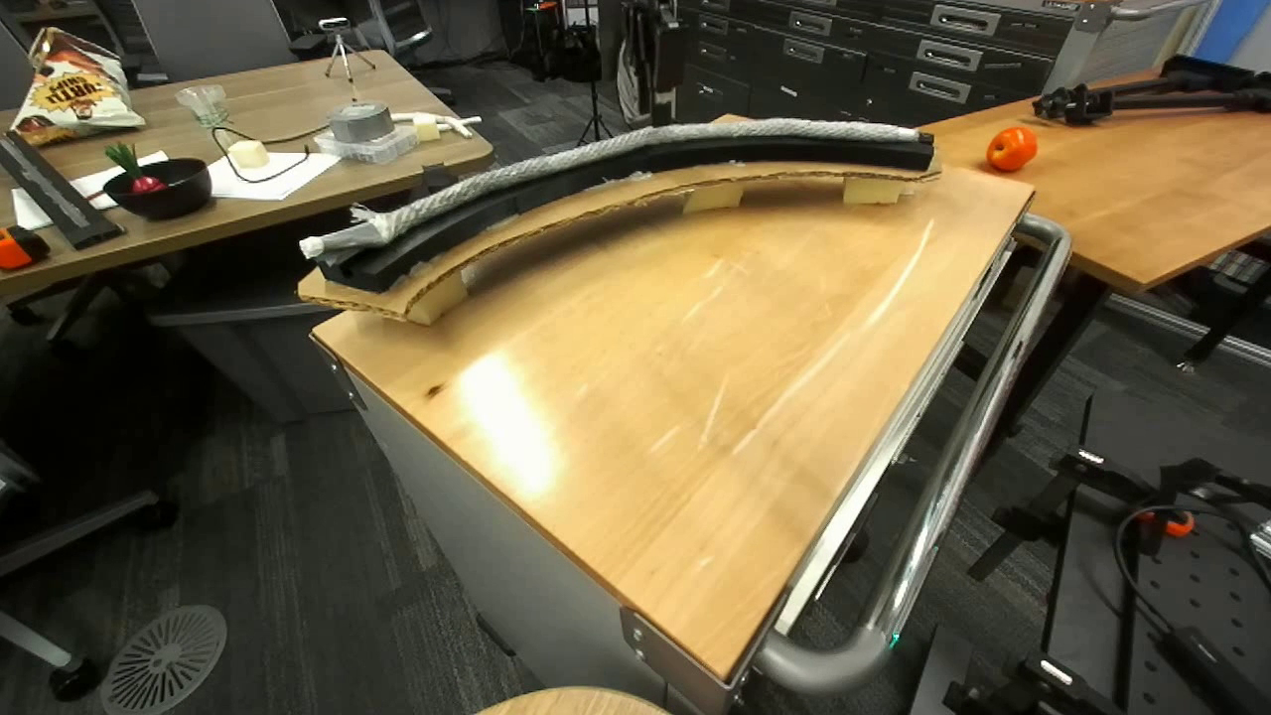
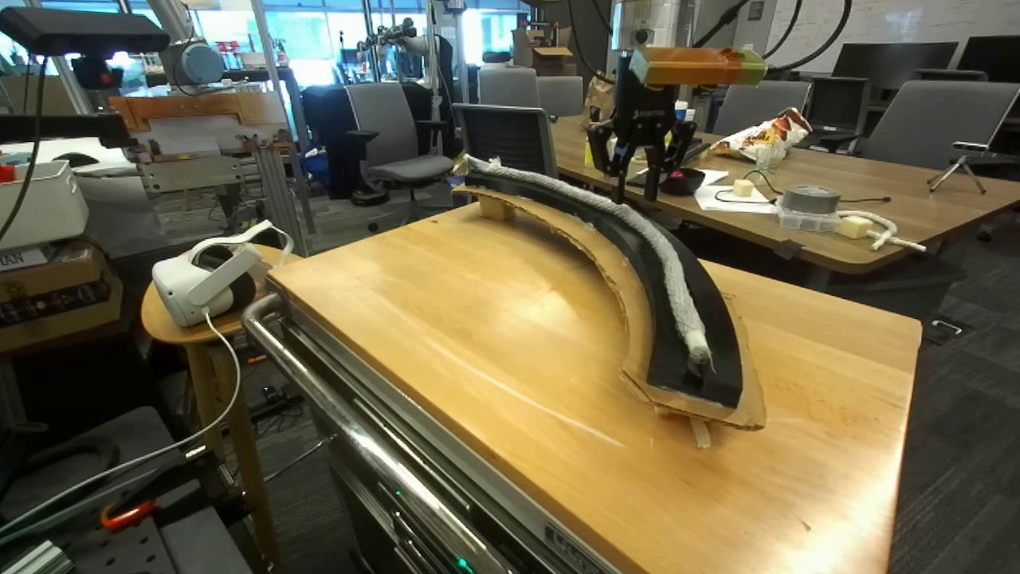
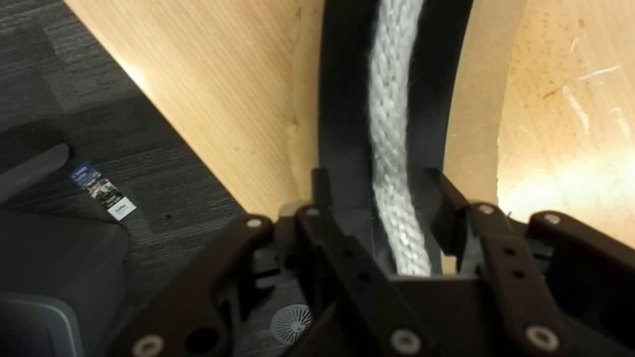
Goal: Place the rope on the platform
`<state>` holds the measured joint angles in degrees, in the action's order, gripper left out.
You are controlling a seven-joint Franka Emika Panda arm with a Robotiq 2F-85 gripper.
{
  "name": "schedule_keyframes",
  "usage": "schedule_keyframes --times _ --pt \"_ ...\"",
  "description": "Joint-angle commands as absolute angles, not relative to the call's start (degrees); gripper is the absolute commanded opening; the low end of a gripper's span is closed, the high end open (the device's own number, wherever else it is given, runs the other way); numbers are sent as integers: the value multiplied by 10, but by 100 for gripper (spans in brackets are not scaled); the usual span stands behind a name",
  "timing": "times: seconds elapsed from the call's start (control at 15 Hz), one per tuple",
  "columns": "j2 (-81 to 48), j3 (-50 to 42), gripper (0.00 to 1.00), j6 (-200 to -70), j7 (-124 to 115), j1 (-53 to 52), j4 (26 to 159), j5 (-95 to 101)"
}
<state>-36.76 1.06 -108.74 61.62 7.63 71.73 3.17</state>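
Wrist view, where most can be seen: the thick pale grey-silver braided rope (image 3: 389,114) is framed by the black jointed two-finger gripper (image 3: 382,187), with bare dark surface visible between it and each blunt black fingertip (image 3: 321,187). So nothing's pinched; the fingers are spread wider than the rope. The tips aren't rested on anything.

The rope is already laid along the long black arc-shaped platform (image 3: 345,99), and the curve is followed nicely in both exterior views. It's placed roughly down the middle, probably so it isn't rolled off either side too easily. In an exterior view, the pale blunt end (image 2: 696,343) is stopped a bit short of the platform's end, while the scruffy frayed end (image 1: 348,238) seems to be poked out past the opposite one, though that's tricky to judge.

The brown corrugated cardboard base (image 3: 478,94) is propped on pale chunky blocks (image 1: 713,197) above the flat light wooden tabletop (image 1: 794,298), presumably so finger room is left around the edges.

Placing looks pretty much done. A straight lift out would be advised; if the rope gets brushed sideways, that bend could be spoiled.
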Motion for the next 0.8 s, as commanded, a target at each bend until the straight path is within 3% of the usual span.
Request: schedule_keyframes --times 0.0,0.2,0.73 --pt "-316 23 82 -1129 626 93 750 10" --pt "-249 16 100 -1140 659 92 795 31" --pt "-20 1 100 -1133 790 103 941 -21"
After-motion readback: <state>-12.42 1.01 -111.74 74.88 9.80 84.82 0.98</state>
